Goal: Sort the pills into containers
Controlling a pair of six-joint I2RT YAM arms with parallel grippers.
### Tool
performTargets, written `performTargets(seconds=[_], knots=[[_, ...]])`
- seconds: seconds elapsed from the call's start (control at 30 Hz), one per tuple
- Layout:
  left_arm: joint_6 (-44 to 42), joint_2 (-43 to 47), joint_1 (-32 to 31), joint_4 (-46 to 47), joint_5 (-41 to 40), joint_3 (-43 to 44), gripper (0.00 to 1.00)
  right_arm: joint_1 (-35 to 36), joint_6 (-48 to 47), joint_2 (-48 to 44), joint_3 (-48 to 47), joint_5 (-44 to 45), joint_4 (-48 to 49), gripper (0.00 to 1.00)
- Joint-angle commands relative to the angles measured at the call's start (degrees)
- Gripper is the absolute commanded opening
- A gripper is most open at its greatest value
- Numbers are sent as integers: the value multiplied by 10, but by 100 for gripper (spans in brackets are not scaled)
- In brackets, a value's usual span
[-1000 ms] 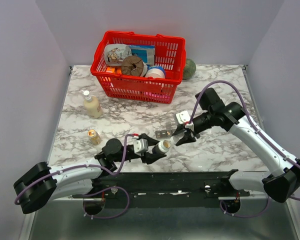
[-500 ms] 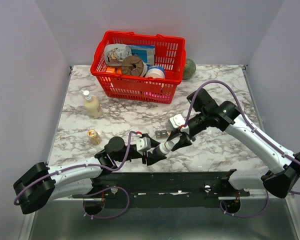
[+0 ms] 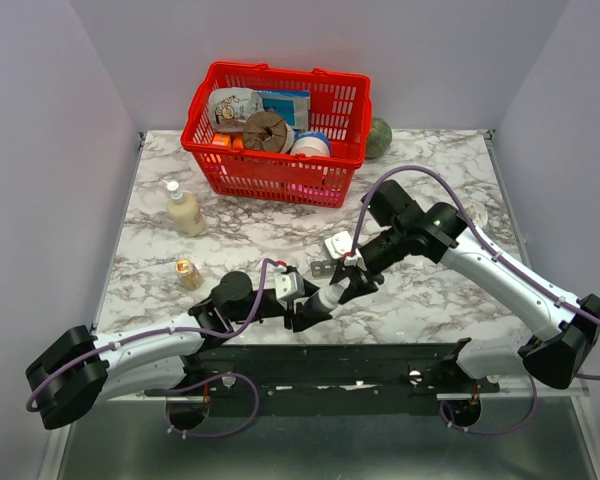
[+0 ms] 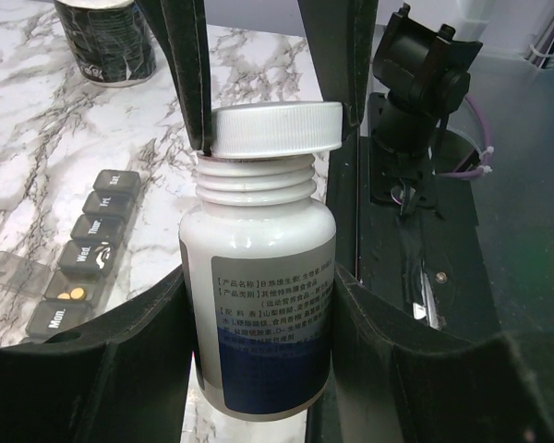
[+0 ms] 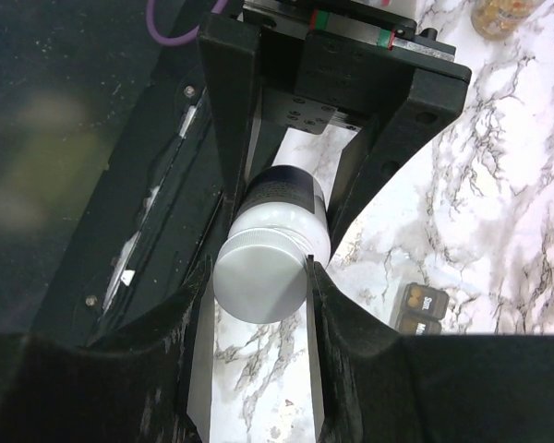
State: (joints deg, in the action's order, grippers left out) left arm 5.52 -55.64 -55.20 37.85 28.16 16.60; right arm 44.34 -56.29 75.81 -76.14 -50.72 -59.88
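Note:
My left gripper [image 4: 258, 305] is shut on a white pill bottle [image 4: 258, 314] with a blue and white label and holds it near the table's front edge [image 3: 325, 297]. My right gripper [image 5: 258, 275] has one finger on each side of the bottle's white screw cap [image 4: 275, 127] and touches it on both sides. The cap [image 5: 258, 281] sits a little raised, with the neck threads showing below it. The dark grey pill organizer [image 4: 83, 249] lies on the marble beside the bottle, with one lid open and small yellow pills inside. It also shows in the top view [image 3: 325, 267] and the right wrist view [image 5: 423, 309].
A red basket [image 3: 270, 180] full of items stands at the back. A cream squeeze bottle [image 3: 183, 210] and a small amber bottle [image 3: 187, 272] stand at the left. A green ball [image 3: 380, 138] lies to the right of the basket. A dark can [image 4: 106, 37] stands beyond the organizer.
My right arm has moved left and toward the front, bringing its gripper onto the bottle's cap. My left gripper has kept hold of the bottle and shifted only slightly.

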Motion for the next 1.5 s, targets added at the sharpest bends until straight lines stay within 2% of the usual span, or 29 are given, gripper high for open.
performTargets(seconds=[0.0, 0.63, 1.07, 1.37, 1.47], knots=[[5, 20, -3, 43, 23, 11, 0, 6, 14, 8, -9, 46, 27, 19], [13, 31, -3, 54, 23, 5, 0, 6, 38, 14, -17, 79, 37, 19], [11, 34, -3, 56, 36, 7, 0, 6, 38, 35, -35, 52, 10, 20], [12, 33, -3, 55, 32, 9, 0, 4, 64, 28, -28, 112, 43, 20], [11, 30, -3, 54, 23, 9, 0, 4, 51, 23, -25, 77, 30, 20]])
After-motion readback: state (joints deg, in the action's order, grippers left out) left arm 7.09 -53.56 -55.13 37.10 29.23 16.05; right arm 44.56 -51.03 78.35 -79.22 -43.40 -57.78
